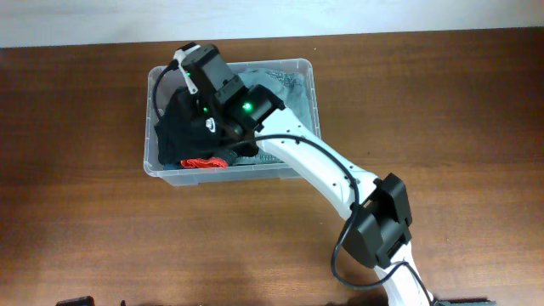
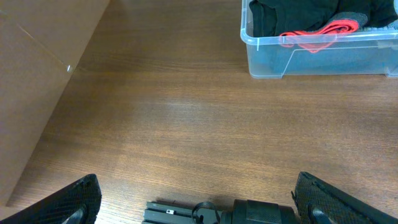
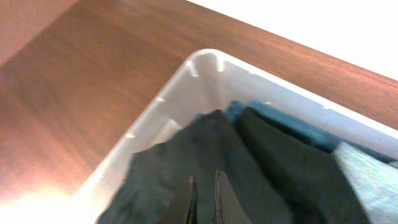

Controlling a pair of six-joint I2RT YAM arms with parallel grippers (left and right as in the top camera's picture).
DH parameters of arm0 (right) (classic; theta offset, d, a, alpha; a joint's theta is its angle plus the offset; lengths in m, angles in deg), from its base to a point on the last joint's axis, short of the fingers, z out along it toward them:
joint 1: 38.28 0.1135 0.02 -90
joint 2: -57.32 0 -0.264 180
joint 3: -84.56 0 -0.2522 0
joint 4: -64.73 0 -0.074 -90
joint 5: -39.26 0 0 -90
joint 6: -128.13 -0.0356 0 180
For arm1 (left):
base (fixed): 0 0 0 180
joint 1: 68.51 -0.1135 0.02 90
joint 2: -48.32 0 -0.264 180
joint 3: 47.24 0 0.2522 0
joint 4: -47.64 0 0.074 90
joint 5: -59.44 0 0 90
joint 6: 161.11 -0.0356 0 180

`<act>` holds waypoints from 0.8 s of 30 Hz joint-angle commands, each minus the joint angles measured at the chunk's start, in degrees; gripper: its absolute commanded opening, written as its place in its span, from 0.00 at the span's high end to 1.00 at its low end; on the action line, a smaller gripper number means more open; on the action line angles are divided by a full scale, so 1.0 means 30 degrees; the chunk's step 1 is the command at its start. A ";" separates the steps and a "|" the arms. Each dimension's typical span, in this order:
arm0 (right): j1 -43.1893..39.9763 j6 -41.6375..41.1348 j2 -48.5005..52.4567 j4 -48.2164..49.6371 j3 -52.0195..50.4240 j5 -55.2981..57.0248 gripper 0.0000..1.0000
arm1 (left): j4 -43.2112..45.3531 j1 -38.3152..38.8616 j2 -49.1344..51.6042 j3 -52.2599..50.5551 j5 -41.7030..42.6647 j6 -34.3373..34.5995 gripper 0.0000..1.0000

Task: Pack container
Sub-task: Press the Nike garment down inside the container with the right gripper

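Note:
The clear plastic container [image 1: 229,176] stands at the back middle of the wooden table, holding folded clothes. A black garment [image 1: 180,127] fills its left end. My right gripper [image 1: 204,109] is above that end. In the right wrist view its fingers [image 3: 204,190] are nearly together, with the black garment [image 3: 205,143] lying below them, close to the container's corner [image 3: 155,106]. My left gripper [image 2: 202,199] is open and empty, high over bare table, well short of the container [image 2: 311,62].
A red item [image 1: 204,162] lies at the container's front edge and also shows in the left wrist view [image 2: 317,30]. Grey cloth [image 1: 289,92] and a blue-grey piece [image 3: 292,124] lie in the right part. The right arm [image 1: 323,170] crosses the table diagonally.

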 commanded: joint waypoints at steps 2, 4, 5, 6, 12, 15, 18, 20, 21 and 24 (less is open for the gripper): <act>-0.0379 0.0044 0.1428 -0.0219 -0.0415 0.0437 0.94 | 0.0000 0.0095 -0.0036 -0.0022 -0.0189 -0.0022 0.01; -0.0510 -0.0022 0.1953 -0.0335 -0.0423 0.0532 0.94 | 0.0000 0.0095 -0.0036 -0.0022 -0.0189 -0.0015 0.00; -0.0546 -0.0022 0.2229 -0.0386 -0.0423 0.0546 0.94 | 0.0000 0.0095 -0.0036 -0.0022 -0.0189 -0.0015 0.00; -0.0619 -0.0022 0.2528 -0.0437 -0.0423 0.0568 0.94 | 0.0000 0.0095 -0.0036 -0.0022 -0.0189 -0.0015 0.00; -0.0874 -0.0022 0.3723 -0.1173 -0.0423 0.0568 0.94 | 0.0000 0.0095 -0.0036 -0.0022 -0.0189 -0.0015 0.01; -0.0903 -0.0015 0.3716 -0.1392 -0.0415 0.0583 0.90 | 0.0000 0.0095 -0.0036 -0.0022 -0.0189 -0.0015 0.01; -0.0903 0.0000 0.2951 -0.1348 -0.0211 0.1093 0.86 | 0.0000 0.0095 -0.0036 -0.0022 -0.0189 -0.0015 0.01; -0.0903 0.0124 0.2127 -0.1647 0.0335 0.2346 0.81 | 0.0000 0.0095 -0.0036 -0.0022 -0.0189 -0.0015 0.01; -0.0903 0.0386 0.1654 -0.1814 0.0648 0.2900 0.73 | 0.0000 0.0095 -0.0036 -0.0022 -0.0189 -0.0015 0.01; -0.0911 0.1013 0.0029 -0.2820 0.1858 0.4313 0.36 | 0.0000 0.0095 -0.0036 -0.0022 -0.0189 -0.0015 0.01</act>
